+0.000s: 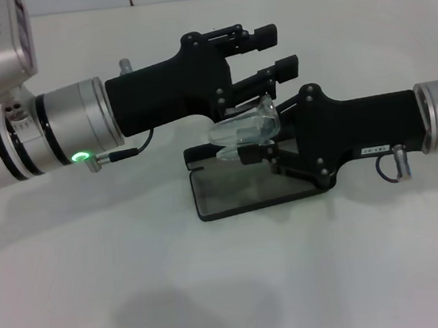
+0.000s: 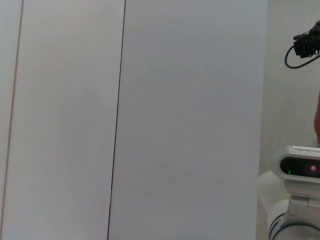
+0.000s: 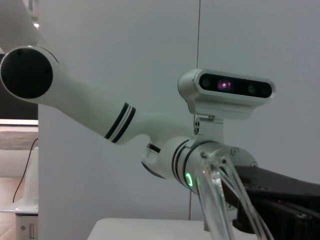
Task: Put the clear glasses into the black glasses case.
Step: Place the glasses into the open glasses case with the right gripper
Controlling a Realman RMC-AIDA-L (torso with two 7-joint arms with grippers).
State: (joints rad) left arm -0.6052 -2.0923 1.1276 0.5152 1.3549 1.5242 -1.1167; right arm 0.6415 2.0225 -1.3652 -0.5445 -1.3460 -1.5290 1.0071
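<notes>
One pair of glasses (image 1: 245, 129) sits clamped in the right gripper (image 1: 253, 145) above one open case (image 1: 246, 189); the left gripper (image 1: 273, 52) hovers alongside, fingers apart, empty.

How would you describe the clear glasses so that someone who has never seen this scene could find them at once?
Start at the white table, where two black arms meet in the middle. Just above the open black glasses case lying flat there, the right tool grips the clear glasses, beside the open left tool. They are the only see-through thing among matte black parts.
</notes>
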